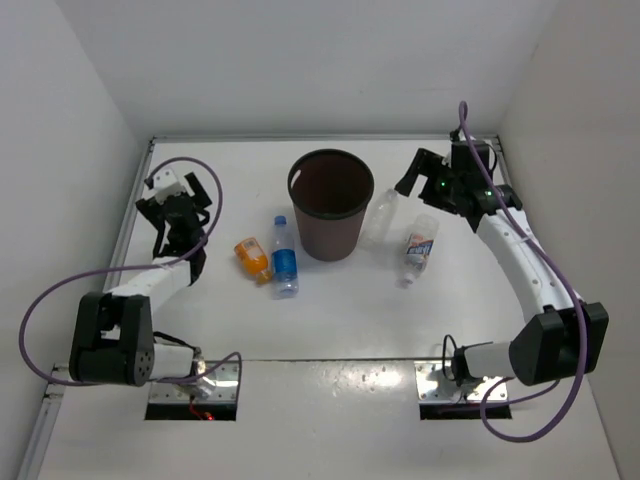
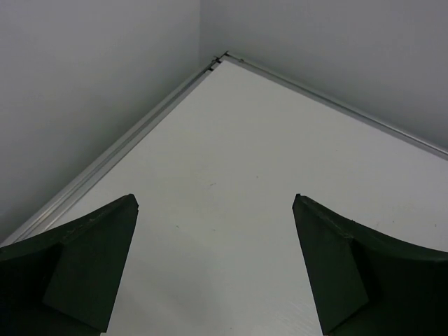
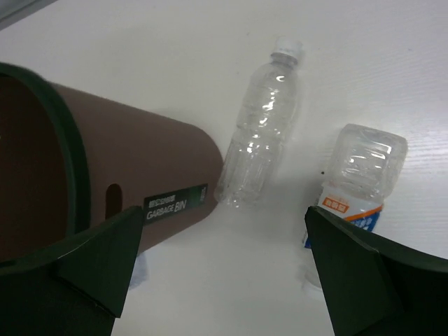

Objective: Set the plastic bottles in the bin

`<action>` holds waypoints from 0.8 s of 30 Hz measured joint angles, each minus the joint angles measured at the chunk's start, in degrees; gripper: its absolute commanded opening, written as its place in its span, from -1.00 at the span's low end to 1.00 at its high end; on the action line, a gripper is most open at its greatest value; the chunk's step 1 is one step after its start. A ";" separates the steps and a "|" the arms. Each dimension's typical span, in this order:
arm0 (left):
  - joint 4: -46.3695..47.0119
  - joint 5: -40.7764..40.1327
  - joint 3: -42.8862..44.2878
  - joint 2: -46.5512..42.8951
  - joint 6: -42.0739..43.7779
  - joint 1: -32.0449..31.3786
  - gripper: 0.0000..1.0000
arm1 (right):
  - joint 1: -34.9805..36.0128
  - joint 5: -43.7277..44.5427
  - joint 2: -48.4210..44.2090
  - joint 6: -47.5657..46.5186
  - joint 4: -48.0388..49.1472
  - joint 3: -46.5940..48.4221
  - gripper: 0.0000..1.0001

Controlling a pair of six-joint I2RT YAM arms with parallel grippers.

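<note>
The dark brown bin [image 1: 331, 203] stands upright at the table's middle back. The orange bottle [image 1: 252, 257] and the blue-labelled, blue-capped bottle [image 1: 285, 258] lie to its left. The plain clear bottle [image 1: 379, 217] lies against its right side, and the white/red/blue-labelled bottle [image 1: 420, 246] lies further right. My right gripper [image 1: 412, 176] is open and empty, above the table right of the bin; its view shows the bin [image 3: 105, 175], the plain bottle [image 3: 262, 136] and the labelled bottle [image 3: 357, 178]. My left gripper [image 1: 188, 200] is open and empty at the far left [image 2: 215, 210].
White walls close the table on the left, back and right. A metal rail [image 2: 119, 150] runs along the left edge to the back corner. Purple cables [image 1: 60, 290] loop beside both arms.
</note>
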 measured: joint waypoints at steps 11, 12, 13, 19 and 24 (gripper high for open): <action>-14.38 -1.11 4.33 -0.61 -3.80 6.45 1.00 | -1.22 6.88 0.57 3.15 -6.54 -0.81 1.00; -16.55 -1.14 4.48 -0.83 -5.75 7.43 1.00 | -1.46 6.08 -0.26 3.30 -5.99 -2.10 1.00; -18.73 -1.14 4.61 -1.09 -7.82 8.17 1.00 | -1.49 5.14 -0.98 3.39 -5.68 -3.15 1.00; -29.38 3.91 8.00 -1.31 -12.76 11.10 1.00 | -1.53 -0.37 0.68 3.74 -4.26 -4.17 1.00; -30.69 7.48 7.96 -1.31 -13.33 11.21 1.00 | -2.10 1.05 7.21 6.34 -5.49 -3.19 1.00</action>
